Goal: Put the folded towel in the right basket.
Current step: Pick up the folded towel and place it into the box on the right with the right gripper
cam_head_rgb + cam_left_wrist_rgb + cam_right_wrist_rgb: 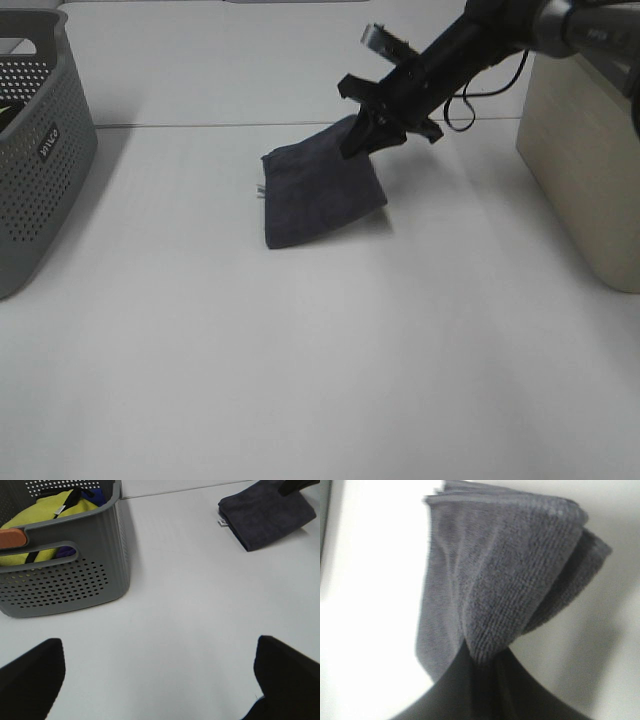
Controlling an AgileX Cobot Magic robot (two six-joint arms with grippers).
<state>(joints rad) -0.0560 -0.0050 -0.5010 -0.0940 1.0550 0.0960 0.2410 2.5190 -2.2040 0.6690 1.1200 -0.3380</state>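
Note:
The folded towel is dark grey and lies mid-table, behind centre. My right gripper is shut on its far right corner and holds that corner raised, while the near edge still rests on the table. In the right wrist view the towel hangs bunched from the closed gripper. The right basket is beige and stands at the right edge, right of the towel. My left gripper is open and empty over bare table; the towel lies well away from it.
A grey perforated basket stands at the left edge; the left wrist view shows it holding yellow and dark cloth. A seam line crosses the table behind the towel.

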